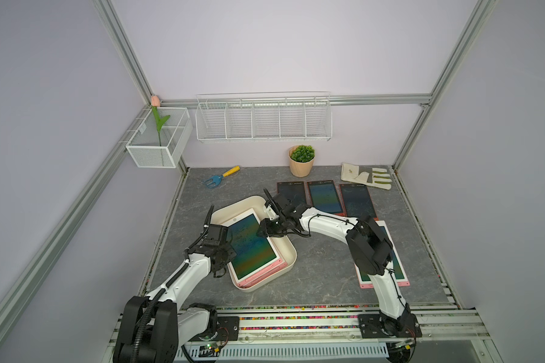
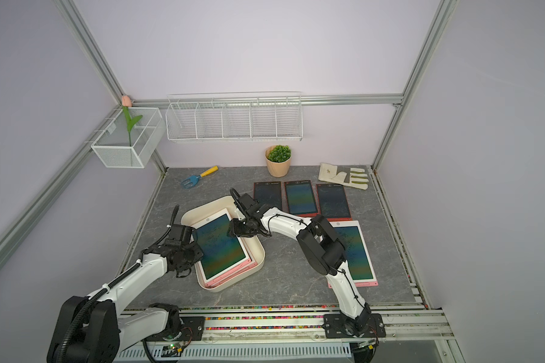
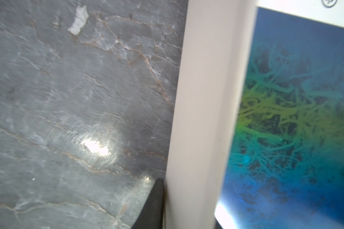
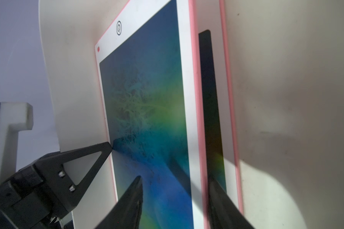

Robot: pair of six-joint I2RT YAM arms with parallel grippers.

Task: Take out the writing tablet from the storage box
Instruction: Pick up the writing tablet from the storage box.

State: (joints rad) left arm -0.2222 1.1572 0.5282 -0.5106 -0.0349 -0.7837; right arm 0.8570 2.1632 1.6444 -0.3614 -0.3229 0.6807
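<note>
Left gripper (image 4: 109, 147): at the storage box's left long wall; in the right wrist view one finger (image 4: 87, 156) lies over the top tablet's left edge, and in the left wrist view another finger (image 3: 153, 206) sits outside the box wall. Jaws narrowly set, pinched on the wall alone.

Right gripper (image 4: 174, 200): over the box's right side; one finger on the top tablet's screen, the other beyond its right edge, above the tablet beneath. Jaws partly apart, straddling that edge; whether they clamp it I cannot tell.

Storage box (image 1: 288, 251): cream, shallow, lying askew at mid-table, left of centre. Holds a stack of pink-backed tablets.

Writing tablet (image 1: 249, 245): top of the stack inside the box, white face, blue-green screen up, its right edge higher than its left.

Lower tablets (image 1: 265, 276): pink edges show under it at the near end.

Loose tablet (image 2: 359, 251): white and pink, flat near the table's right edge, partly behind the right arm.

Three red-framed tablets (image 1: 324, 196): side by side, farther back, right of centre.

Rake (image 1: 221, 177): blue head, yellow handle, near the far left corner.

Potted plant (image 1: 301, 160): at the far edge.

Glove (image 1: 365, 174): at the far right corner.

Mesh basket (image 1: 158, 138): on the left rail, holds an upright pink tulip (image 1: 158, 119).

Wire rack (image 1: 263, 118): on the back wall.
</note>
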